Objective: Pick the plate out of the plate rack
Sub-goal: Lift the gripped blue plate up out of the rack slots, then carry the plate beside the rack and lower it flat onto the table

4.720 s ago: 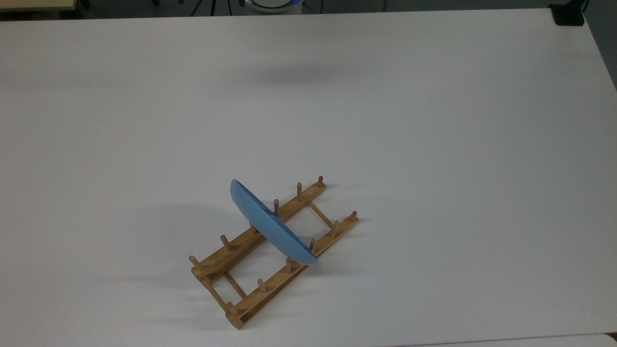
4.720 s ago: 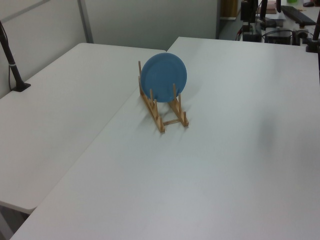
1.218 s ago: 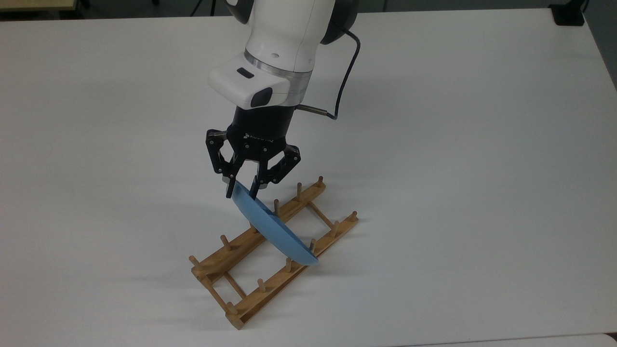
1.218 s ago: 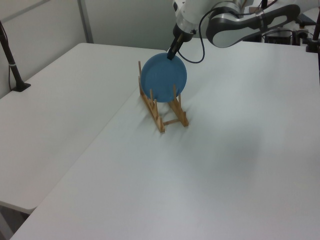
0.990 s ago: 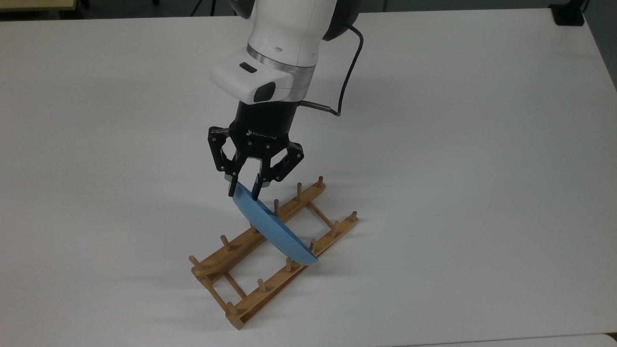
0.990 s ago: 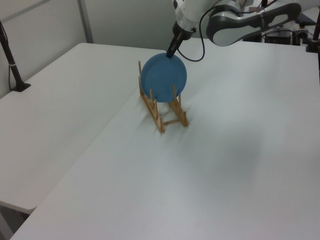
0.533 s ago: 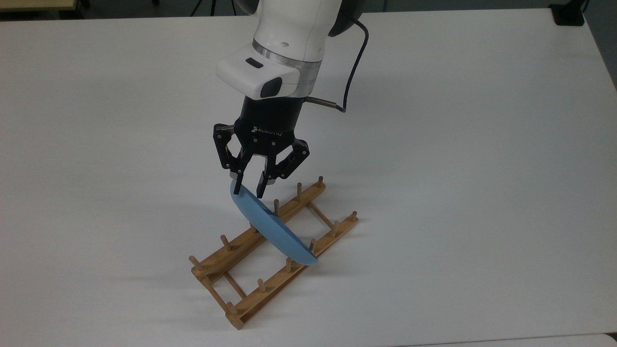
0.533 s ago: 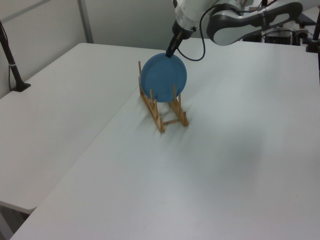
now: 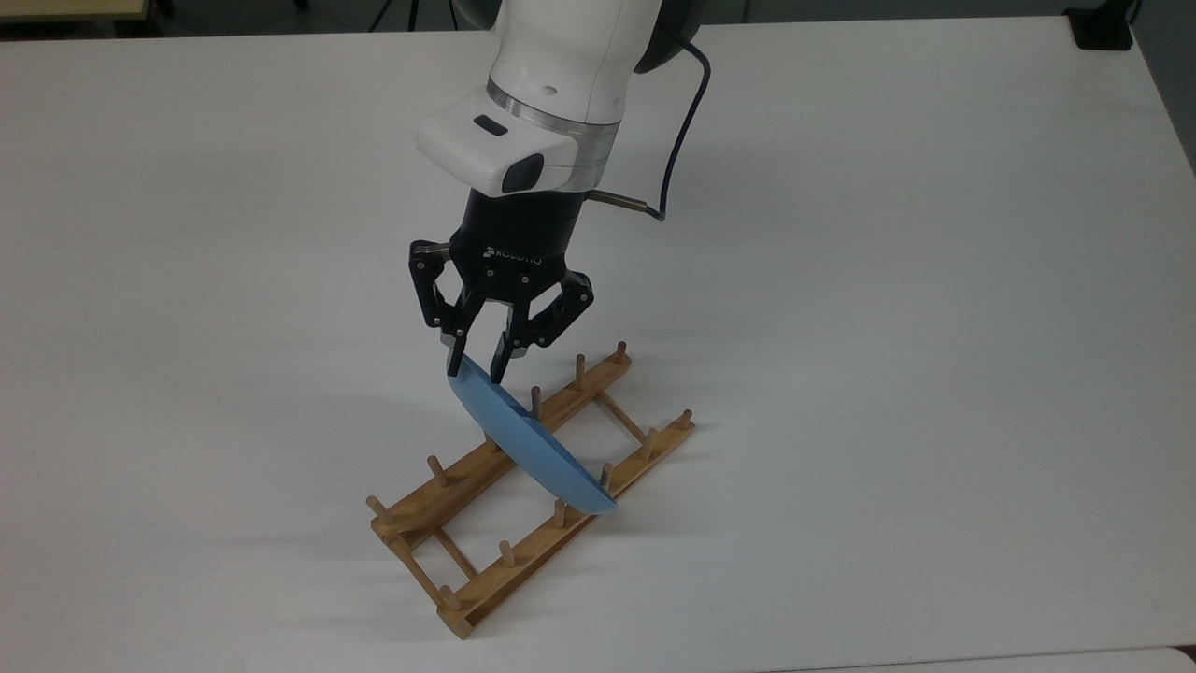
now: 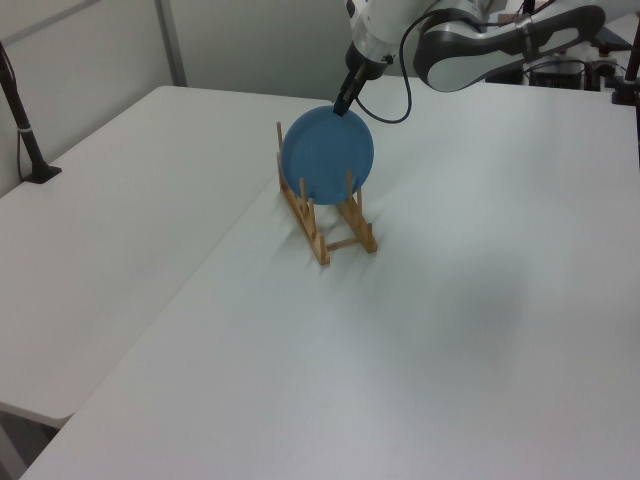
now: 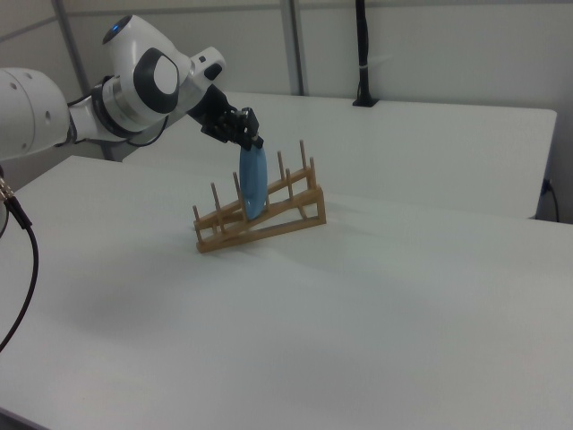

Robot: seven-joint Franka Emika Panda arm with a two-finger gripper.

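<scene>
The light-blue plate (image 9: 525,441) stands on edge in the wooden plate rack (image 9: 439,495), leaning between its pegs. My gripper (image 9: 475,370) comes down from above onto the plate's upper rim at the top view's left end. One finger sits on each side of the rim, and the gripper is still part open around the plate. In the left view the gripper (image 10: 341,108) meets the top of the plate (image 10: 328,155) above the rack (image 10: 332,238). The right view shows the plate (image 11: 253,186) edge-on in the rack (image 11: 269,224), with the gripper (image 11: 254,143) at its top.
The white table (image 9: 888,327) stretches wide around the rack. A black cable (image 9: 677,140) hangs from my wrist. A black block (image 9: 1103,28) sits at the far right corner. A black post (image 10: 25,125) stands clamped on the neighbouring table.
The arm came in over the rack and set its fingers astride the plate's rim. Over the last second the fingers drew slightly closer. The plate still rests in the rack.
</scene>
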